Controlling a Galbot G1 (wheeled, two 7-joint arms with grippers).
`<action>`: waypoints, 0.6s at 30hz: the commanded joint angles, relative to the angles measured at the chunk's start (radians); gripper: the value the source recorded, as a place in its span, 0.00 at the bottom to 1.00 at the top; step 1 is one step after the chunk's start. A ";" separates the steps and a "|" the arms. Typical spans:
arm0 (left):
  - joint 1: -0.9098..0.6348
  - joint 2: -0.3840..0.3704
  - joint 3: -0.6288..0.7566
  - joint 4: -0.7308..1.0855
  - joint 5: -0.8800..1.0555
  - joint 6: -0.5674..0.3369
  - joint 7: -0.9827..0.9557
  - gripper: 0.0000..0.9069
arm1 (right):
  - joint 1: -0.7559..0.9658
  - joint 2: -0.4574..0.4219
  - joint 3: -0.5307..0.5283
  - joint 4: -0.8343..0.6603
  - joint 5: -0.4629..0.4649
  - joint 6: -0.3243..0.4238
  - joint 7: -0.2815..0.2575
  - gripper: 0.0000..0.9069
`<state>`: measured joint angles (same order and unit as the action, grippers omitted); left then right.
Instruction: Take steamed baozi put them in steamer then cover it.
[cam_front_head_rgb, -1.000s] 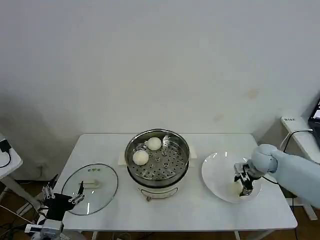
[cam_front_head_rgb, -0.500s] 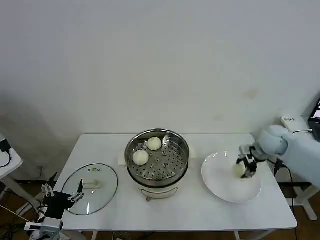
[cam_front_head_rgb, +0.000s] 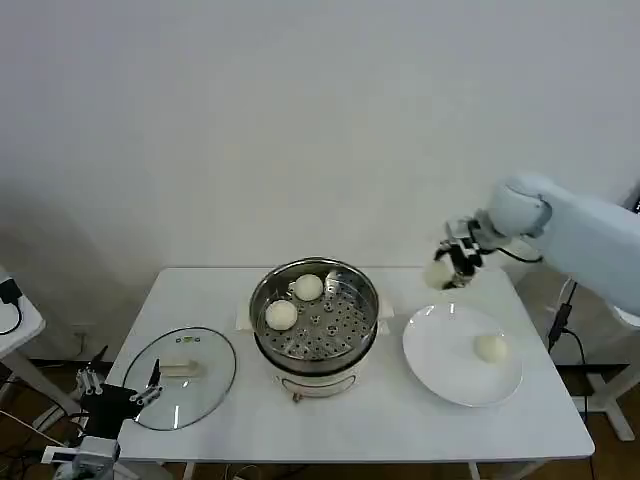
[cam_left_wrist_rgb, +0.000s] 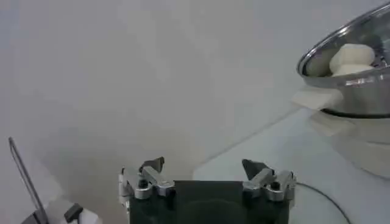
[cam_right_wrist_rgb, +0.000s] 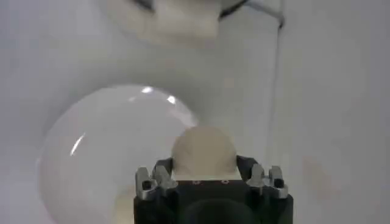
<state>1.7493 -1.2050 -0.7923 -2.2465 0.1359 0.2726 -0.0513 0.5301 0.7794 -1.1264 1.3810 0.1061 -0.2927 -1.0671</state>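
My right gripper (cam_front_head_rgb: 447, 270) is shut on a cream baozi (cam_front_head_rgb: 439, 274) and holds it in the air above the table, between the steamer and the plate's far side. The right wrist view shows that baozi (cam_right_wrist_rgb: 204, 152) pinched between the fingers, with the plate (cam_right_wrist_rgb: 97, 158) below. Two baozi (cam_front_head_rgb: 282, 314) (cam_front_head_rgb: 309, 287) lie on the perforated tray of the shiny steel steamer (cam_front_head_rgb: 350, 345) at the table's middle. One baozi (cam_front_head_rgb: 490, 347) rests on the white plate (cam_front_head_rgb: 440, 360). My left gripper (cam_front_head_rgb: 120, 392) stands open, raised off the table's front left corner; its wrist view (cam_left_wrist_rgb: 204, 169) shows nothing between the fingers.
The round glass lid (cam_front_head_rgb: 180, 375) with a cream handle lies flat on the table's left side. The steamer rim (cam_left_wrist_rgb: 341, 45) shows in the left wrist view. A small side table (cam_front_head_rgb: 15, 320) stands at far left, and a white unit (cam_front_head_rgb: 600, 265) at far right.
My right gripper closed on a baozi on the plate, lifted it and carried it up and leftward toward the steamer. One baozi stays on the plate. The left gripper held about still.
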 joint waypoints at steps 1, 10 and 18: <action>0.010 -0.003 -0.028 -0.006 -0.001 0.003 0.002 1.00 | 0.094 0.263 -0.068 0.015 0.038 0.013 0.012 0.77; 0.023 -0.013 -0.054 -0.009 -0.002 0.006 0.003 1.00 | 0.026 0.390 -0.095 0.098 -0.014 0.102 0.008 0.78; 0.025 -0.022 -0.063 -0.006 -0.002 0.005 0.002 1.00 | -0.005 0.438 -0.120 0.105 -0.057 0.224 0.025 0.78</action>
<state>1.7749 -1.2245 -0.8455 -2.2555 0.1341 0.2785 -0.0489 0.5408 1.1077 -1.2161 1.4610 0.0847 -0.1898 -1.0512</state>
